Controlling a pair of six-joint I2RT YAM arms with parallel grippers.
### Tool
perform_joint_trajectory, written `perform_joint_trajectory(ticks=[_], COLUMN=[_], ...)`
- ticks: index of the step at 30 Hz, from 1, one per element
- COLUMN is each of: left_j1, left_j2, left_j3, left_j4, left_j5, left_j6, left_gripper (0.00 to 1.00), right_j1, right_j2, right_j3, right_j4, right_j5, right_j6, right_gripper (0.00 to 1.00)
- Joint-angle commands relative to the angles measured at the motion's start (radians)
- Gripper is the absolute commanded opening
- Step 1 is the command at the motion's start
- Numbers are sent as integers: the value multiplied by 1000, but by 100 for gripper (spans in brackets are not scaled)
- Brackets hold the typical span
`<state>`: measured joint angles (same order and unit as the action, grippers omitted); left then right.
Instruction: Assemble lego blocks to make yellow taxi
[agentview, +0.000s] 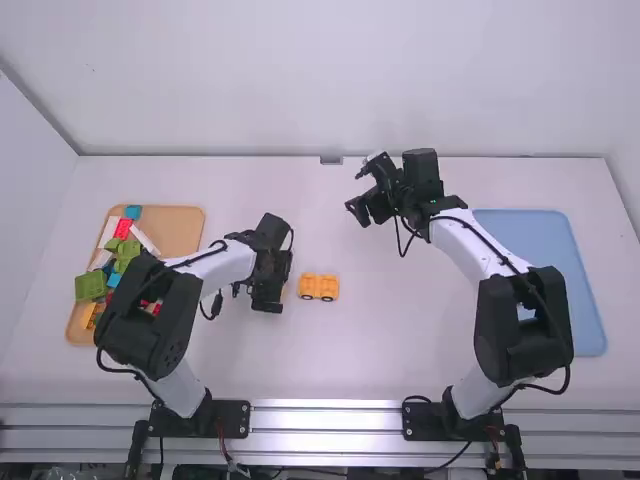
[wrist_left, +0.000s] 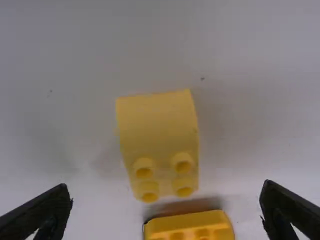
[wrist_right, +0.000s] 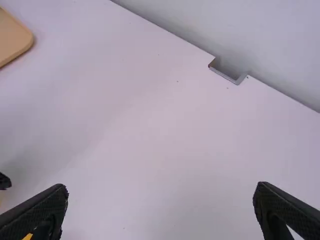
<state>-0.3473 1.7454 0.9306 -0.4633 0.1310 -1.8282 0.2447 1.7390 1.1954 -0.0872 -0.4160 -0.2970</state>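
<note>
On the white worktop (agentview: 400, 340), the left gripper (agentview: 268, 296) is held low, just left of a small yellow plastic car body with black wheels (agentview: 319, 287), which stands near the middle; its jaws are spread wide and grip nothing. In the left wrist view, a pale yellow plastic block with four round studs and a smooth curved part (wrist_left: 157, 125) is seen in the space between the two fingers, touched by neither; the car body is seen just beside it, with studs on top; whether the two pieces touch cannot be told.

The right gripper (agentview: 362, 190) is held farther from the camera, to the right of the car body and well apart from it; its jaws are also opened wide, with nothing held.

At the left of the worktop, a tan plastic tray (agentview: 180, 228) is partly covered by the left arm; loose blocks in red, white, blue, green and yellow are gathered in it, among them a large green block (agentview: 90, 286) at its left edge. At the right, a blue plastic tray (agentview: 545, 250) is laid flat, partly hidden behind the right arm.
</note>
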Motion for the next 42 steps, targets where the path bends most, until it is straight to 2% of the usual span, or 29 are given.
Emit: perform_joint_trajectory(ticks=[1, 7, 12, 16, 18, 22, 24, 27, 30, 31, 32, 33, 36, 37, 39, 42], left_j1=[1, 1, 1, 0, 0, 0, 6, 3, 2, 11, 27, 36, 94, 101, 169, 253], left_j2=[5, 3, 1, 1, 1, 1, 1, 1, 1, 1, 1, 1, 1, 1, 1, 1], left_j3=[29, 170, 356, 500, 549, 587, 587, 575, 549, 527, 504, 494, 461, 457, 417, 346], left_j4=[-37, -237, -368, -431, -427, -380, -344, -360, -305, -238, -187, -182, -277, -292, -353, -335], left_j5=[42, 24, -123, -224, -213, -171, -234, -395, -461, -404, -228, -119, 288, 315, 502, 653], left_j6=[99, 193, 381, 846, 1207, 1631, 1781, 1796, 1836, 1970, 2208, 2322, 2787, 2829, 3045, 3194], left_gripper=[99, 99, 99, 99, 99, 99, 99, 99, 99, 99, 99, 99, 99, 99, 99, 99], right_j1=[-5, -5, -5, -5, -5, -5, -5, -3, -3, -3, -5, -5, -5, -5, -5, -5], right_j2=[8, 8, 8, 8, 8, 8, 8, 8, 8, 8, 8, 8, 8, 8, 8, 8], right_j3=[-13, -13, -13, -13, -13, -13, -13, -13, -13, -13, -13, -13, -13, -13, -13, -13], right_j4=[-2, 1, 1, 0, 2, 2, 2, 5, 4, 3, 2, 2, 1, 1, -1, 2], right_j5=[-2, -2, -2, -2, -2, -1, -2, -2, -2, -2, -2, -2, -2, -2, -2, -2], right_j6=[1, 1, 1, 1, 1, 1, 2, 1, 2, 1, 2, 1, 2, 2, 2, 1], right_gripper=[98, 99, 99, 98, 99, 99, 99, 98, 98, 99, 98, 99, 98, 98, 98, 99])
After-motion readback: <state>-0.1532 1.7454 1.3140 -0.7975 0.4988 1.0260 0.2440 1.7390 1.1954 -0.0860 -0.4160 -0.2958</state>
